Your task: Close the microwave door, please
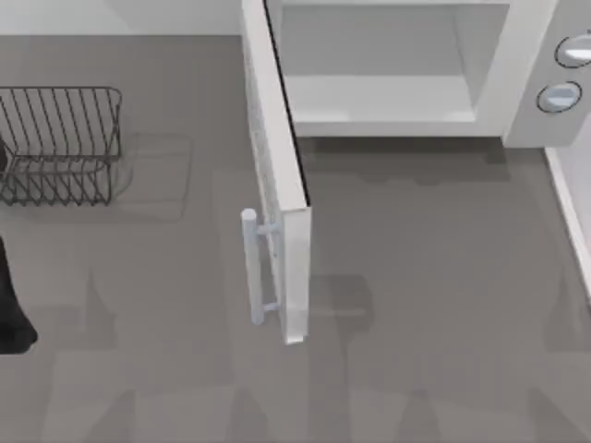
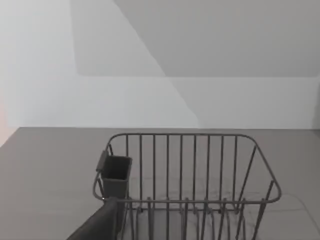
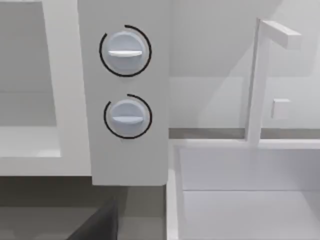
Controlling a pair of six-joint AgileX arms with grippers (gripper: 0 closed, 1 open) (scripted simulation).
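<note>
The microwave (image 1: 517, 55) is a white box at the table's back right, its pale cavity (image 1: 379, 74) exposed. The microwave door (image 1: 277, 185) stands wide open, hinged at the cavity's left side and swung out toward the front, seen edge-on from above. Its pale bar handle (image 1: 254, 268) sits on the left face near the free end. Two round knobs (image 3: 125, 50) show on the side panel. My left arm (image 1: 14, 305) is parked at the far left edge, well away from the door. A dark part of the right gripper (image 3: 97, 225) hangs in front of the knob panel.
A dark wire rack (image 1: 60, 143) stands at the back left, with a small dark cup (image 2: 116, 175) clipped to its rim. A white basin-like structure (image 3: 240, 190) adjoins the microwave on the right. Grey tabletop (image 1: 416, 323) lies open in front of the door.
</note>
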